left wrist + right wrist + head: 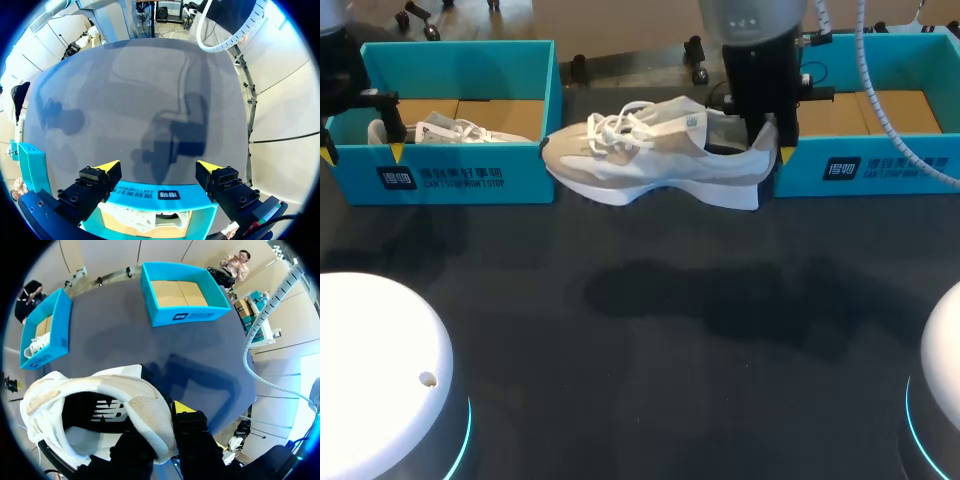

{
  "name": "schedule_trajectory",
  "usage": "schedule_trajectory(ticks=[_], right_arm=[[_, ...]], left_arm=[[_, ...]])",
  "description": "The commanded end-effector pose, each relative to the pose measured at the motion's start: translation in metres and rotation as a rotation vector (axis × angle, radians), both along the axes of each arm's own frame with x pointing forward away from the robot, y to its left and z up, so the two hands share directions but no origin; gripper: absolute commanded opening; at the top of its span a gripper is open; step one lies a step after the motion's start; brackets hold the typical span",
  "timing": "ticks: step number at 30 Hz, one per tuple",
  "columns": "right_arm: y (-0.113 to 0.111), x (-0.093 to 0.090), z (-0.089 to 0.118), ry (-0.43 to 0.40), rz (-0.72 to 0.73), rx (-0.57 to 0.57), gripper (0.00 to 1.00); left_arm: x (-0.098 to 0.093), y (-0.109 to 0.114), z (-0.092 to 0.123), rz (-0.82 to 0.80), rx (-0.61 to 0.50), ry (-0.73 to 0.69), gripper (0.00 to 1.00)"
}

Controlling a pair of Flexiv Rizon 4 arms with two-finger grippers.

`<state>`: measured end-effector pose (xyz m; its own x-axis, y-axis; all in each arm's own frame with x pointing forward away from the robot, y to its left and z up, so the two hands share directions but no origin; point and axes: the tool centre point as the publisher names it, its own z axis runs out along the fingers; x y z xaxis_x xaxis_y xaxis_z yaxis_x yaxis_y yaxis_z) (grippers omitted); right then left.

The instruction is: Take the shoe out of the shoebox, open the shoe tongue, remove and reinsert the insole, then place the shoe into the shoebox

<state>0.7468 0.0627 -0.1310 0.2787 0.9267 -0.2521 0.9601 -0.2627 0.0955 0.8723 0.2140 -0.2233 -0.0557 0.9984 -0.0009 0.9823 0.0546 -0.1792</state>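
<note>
the right end effector (772, 148) pinches the heel of the shoe (640, 160), lifted between the left shoebox (470, 180) and right shoebox (880, 170). such a thin grip may let the toe swing down or slip. the left end effector (157, 172) is spread.

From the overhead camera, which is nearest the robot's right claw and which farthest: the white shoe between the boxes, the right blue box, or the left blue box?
1. The white shoe: the right claw grips its heel, so they touch.
2. The right shoebox: its near corner sits just beside the claw.
3. The left shoebox: beyond the shoe's toe, on the table's left side.
</note>
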Motion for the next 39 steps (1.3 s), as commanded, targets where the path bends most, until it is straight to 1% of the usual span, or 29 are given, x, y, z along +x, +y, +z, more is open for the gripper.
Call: schedule_trajectory(ticks=[1, 9, 10, 13, 14, 18, 22, 29, 36, 39], right_arm=[[0.000, 0.000, 0.001, -0.001, -0.001, 0.003, 0.00], [0.000, 0.000, 0.001, -0.001, -0.001, 0.003, 0.00], [0.000, 0.000, -0.002, 0.003, 0.013, 0.004, 0.00], [0.000, -0.006, -0.010, 0.000, 0.040, -0.003, 0.00], [-0.001, -0.010, -0.014, 0.005, 0.048, -0.022, 0.00], [-0.001, -0.021, -0.023, 0.012, 0.071, -0.023, 0.00], [-0.001, -0.031, -0.039, 0.030, 0.072, -0.012, 0.00], [0.000, -0.043, -0.070, 0.060, 0.080, 0.006, 0.00], [0.004, -0.048, -0.095, 0.074, 0.091, -0.006, 0.00], [0.007, -0.049, -0.106, 0.064, 0.106, -0.021, 0.00]], left_arm=[[-0.002, 0.000, 0.000, 0.000, 0.003, -0.004, 1.00], [-0.002, 0.000, 0.000, 0.000, 0.003, -0.004, 1.00], [-0.002, 0.000, 0.000, 0.000, 0.003, -0.004, 1.00], [-0.002, 0.000, 0.000, 0.000, 0.003, -0.004, 1.00], [-0.002, 0.000, 0.000, 0.000, 0.003, -0.004, 1.00], [-0.002, 0.000, 0.000, 0.000, 0.003, -0.004, 1.00], [-0.002, 0.000, 0.000, 0.000, 0.003, -0.004, 1.00], [-0.002, 0.000, 0.000, 0.000, 0.003, -0.004, 1.00], [-0.002, 0.000, 0.000, 0.000, 0.003, -0.004, 1.00], [-0.002, 0.000, 0.000, 0.000, 0.003, -0.004, 1.00]])
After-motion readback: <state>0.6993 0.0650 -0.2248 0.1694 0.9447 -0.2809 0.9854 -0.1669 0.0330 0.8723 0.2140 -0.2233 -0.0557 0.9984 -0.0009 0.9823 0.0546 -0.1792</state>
